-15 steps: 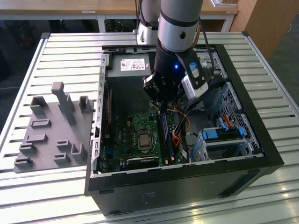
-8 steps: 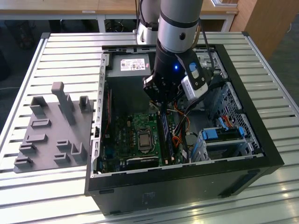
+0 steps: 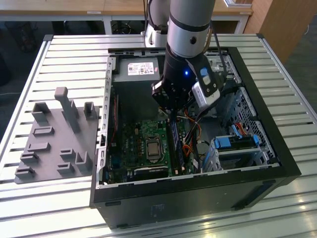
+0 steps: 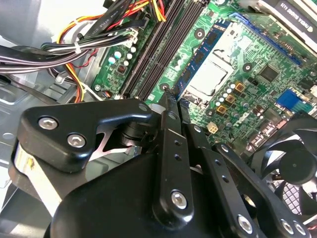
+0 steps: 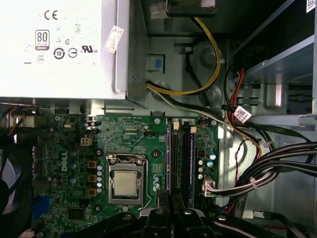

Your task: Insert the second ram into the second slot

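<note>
A black open-sided computer case [image 3: 198,191] lies on a slatted metal surface [image 3: 49,208]. It reaches close to the surface's edge on the exterior view's right. A grey moulded fixture tray [image 3: 49,144] sits beside the case, toward the surface's opposite edge. The arm reaches down into the case. Its black claw [image 3: 171,114] hangs over the green motherboard [image 3: 133,144], between the silver processor socket [image 3: 151,147] and a bundle of coloured cables [image 4: 89,44]. In the second wrist view the claw [image 4: 168,99] is closed, its two narrow fingers [image 4: 167,124] lying side by side. The second ram [image 4: 200,57], a thin flat blue circuit stick with a pale label, is held on edge at the claw's tips, above the board. Long black empty slots [image 4: 163,49] run alongside it. In the first wrist view the stick [image 5: 169,153] runs from near the silver power supply box [image 5: 59,49] down to the claw's tips [image 5: 168,198]. Chunky bright-blue drive brackets [image 3: 237,142] sit in the case's corner on the exterior view's right.
</note>
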`<action>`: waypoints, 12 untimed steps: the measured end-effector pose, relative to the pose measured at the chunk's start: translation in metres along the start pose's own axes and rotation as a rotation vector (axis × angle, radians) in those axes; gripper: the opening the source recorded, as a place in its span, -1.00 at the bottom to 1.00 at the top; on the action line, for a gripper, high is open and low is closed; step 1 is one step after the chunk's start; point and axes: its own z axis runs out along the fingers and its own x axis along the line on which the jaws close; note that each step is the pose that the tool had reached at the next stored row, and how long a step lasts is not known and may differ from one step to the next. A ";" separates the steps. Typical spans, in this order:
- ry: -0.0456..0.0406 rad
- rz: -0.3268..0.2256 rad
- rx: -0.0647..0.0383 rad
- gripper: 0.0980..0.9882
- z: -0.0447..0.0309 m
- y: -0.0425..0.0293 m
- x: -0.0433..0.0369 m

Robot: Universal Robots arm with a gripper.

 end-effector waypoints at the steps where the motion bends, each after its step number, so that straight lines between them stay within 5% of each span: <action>1: 0.0000 0.000 0.000 -0.91 0.0003 0.0000 0.0000; 12: 0.0007 0.000 0.000 -0.91 0.0035 0.0000 -0.0001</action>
